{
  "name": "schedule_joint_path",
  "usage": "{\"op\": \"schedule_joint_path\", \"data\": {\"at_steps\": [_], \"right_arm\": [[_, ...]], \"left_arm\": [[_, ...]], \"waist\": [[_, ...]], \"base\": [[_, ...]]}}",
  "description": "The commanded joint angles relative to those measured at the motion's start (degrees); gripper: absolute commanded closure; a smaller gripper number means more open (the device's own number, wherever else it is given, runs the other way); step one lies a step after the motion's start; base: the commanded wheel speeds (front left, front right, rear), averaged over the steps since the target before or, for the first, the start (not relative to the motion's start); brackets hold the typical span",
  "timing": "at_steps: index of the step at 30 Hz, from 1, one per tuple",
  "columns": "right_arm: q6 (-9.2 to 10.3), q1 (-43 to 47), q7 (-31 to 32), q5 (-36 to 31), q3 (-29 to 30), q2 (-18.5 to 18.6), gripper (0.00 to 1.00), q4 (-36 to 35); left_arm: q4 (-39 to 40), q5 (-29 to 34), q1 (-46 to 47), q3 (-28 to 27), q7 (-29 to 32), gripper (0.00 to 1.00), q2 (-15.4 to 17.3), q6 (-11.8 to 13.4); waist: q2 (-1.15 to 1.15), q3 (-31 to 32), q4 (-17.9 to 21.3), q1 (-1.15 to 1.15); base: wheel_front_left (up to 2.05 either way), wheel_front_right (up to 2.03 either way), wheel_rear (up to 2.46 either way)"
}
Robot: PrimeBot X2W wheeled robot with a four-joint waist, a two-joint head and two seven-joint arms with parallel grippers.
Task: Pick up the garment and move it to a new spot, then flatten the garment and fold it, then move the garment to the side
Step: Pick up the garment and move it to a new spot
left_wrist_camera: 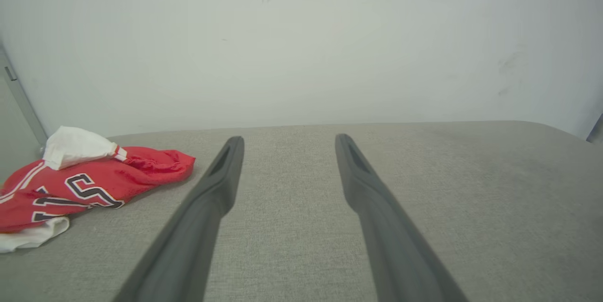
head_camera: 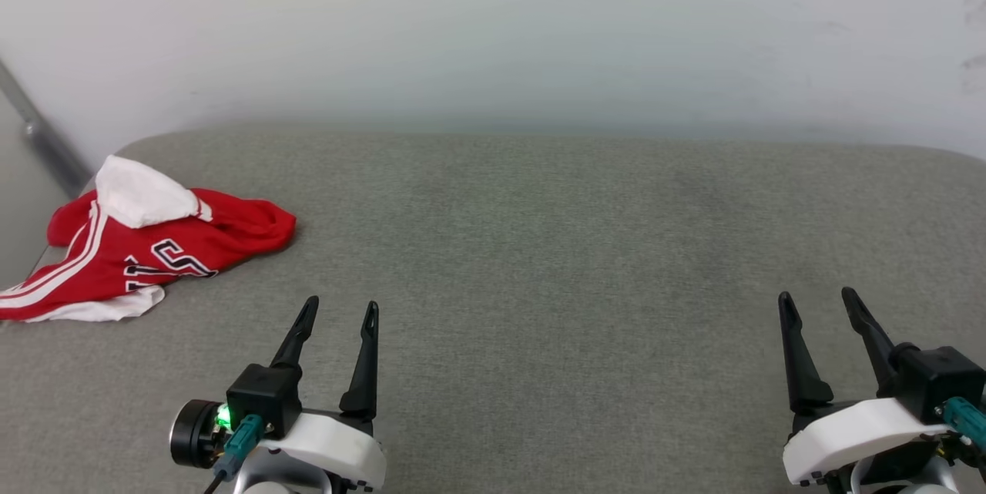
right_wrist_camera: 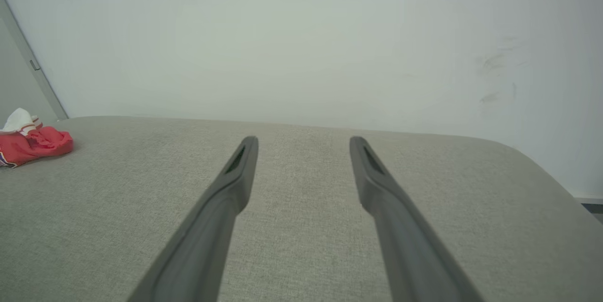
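The garment [head_camera: 154,255] lies crumpled, so most of its dark lettering is folded out of sight, and its striped end runs off the left edge of the head view and the left wrist view; in the right wrist view it is a small red lump cut by the left edge, its lettering too small to tell. The left gripper [head_camera: 342,303] and right gripper [head_camera: 816,295] are cut off by the head view's bottom edge, the right one by the right edge too, and in both wrist views they blur toward the bottom edge
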State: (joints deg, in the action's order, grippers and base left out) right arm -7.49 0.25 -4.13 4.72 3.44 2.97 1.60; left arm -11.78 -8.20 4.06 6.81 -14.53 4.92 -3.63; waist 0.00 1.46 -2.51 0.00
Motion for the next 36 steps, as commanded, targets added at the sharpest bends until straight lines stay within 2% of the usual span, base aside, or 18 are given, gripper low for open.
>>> {"op": "schedule_joint_path", "data": {"at_steps": [1, 10, 11, 13, 15, 24, 30, 36], "right_arm": [[0.00, 0.8, -0.3, -1.3, -0.1, -0.2, 0.00, -0.5], [0.00, 0.7, 0.4, -1.3, -2.1, -0.2, 0.00, -1.6], [0.00, 0.7, 0.4, -1.3, -2.1, -0.2, 0.00, -1.6], [0.00, 0.5, 0.6, -1.1, -2.7, -0.2, 0.00, -2.1], [0.00, 0.3, 0.7, -1.0, -3.1, -0.2, 0.00, -2.2], [0.01, -0.7, 0.8, -1.0, -4.6, -0.1, 0.00, -3.6], [0.01, -1.4, 1.4, -1.3, -5.6, -0.1, 0.00, -4.4], [0.01, -1.4, 1.8, -1.7, -5.9, -0.1, 0.00, -4.9]], "left_arm": [[-0.2, 1.0, 1.0, 0.0, -0.5, 0.00, -0.1, -0.1], [-0.3, -0.5, 2.4, -1.5, -0.7, 0.00, -0.7, 0.1], [-0.3, -0.5, 2.4, -1.5, -0.7, 0.00, -0.7, 0.1], [-0.4, -1.1, 2.7, -2.3, -0.7, 0.00, -0.9, 0.3], [-0.5, -1.2, 2.8, -2.8, -0.7, 0.00, -0.9, 0.5], [0.3, -2.4, 2.9, -5.5, -0.7, 0.00, -1.2, 1.1], [0.4, -3.0, 2.5, -7.2, -0.7, 0.00, -1.4, 1.2], [0.1, -2.9, 2.7, -7.7, -0.7, 0.00, -1.6, 0.9]], "waist": [[0.00, -0.1, -1.3, 0.00], [0.00, -1.2, -9.3, 0.00], [0.00, -1.2, -9.3, 0.00], [0.00, -1.6, -12.8, 0.00], [0.00, -1.7, -13.8, 0.00], [0.00, -3.3, -22.7, 0.00], [0.00, -3.9, -26.3, 0.00], [0.00, -4.3, -27.8, 0.00]], "base": [[0.00, 0.00, 0.00], [0.00, 0.00, 0.00], [0.00, 0.00, 0.00], [0.00, 0.00, 0.00], [0.00, 0.00, 0.00], [0.00, 0.00, 0.00], [0.00, 0.00, 0.00], [0.00, 0.00, 0.00]]}}
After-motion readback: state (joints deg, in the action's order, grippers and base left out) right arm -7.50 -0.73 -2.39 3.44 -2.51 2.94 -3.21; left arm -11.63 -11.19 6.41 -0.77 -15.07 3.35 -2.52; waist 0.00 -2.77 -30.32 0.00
